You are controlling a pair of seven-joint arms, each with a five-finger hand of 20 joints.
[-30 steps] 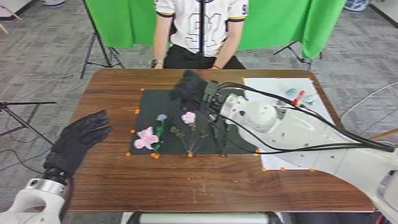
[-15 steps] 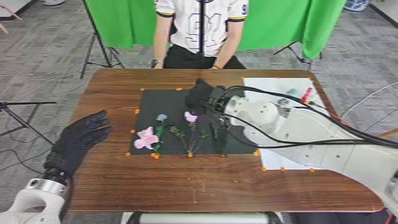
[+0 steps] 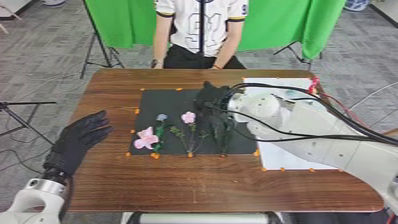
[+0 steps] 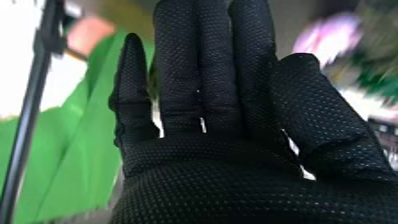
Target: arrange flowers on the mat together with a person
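So the table (image 3: 178, 187) is brown wood with visible grain. There's a black mat (image 3: 172, 103) lying flat around the middle, and a white sheet (image 3: 274, 83) just beside it on the right. Little orange bits (image 3: 155, 155) dot the edges of both, pretty simple.

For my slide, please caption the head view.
Right hand over dark mat with pink flowers; left hand open at table's edge.

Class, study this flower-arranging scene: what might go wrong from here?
The right hand is close beside the upper pink flower, so a sideways move might knock it askew.

Black cables loop loosely from the right arm by the dark mat; they might drag across the stems.
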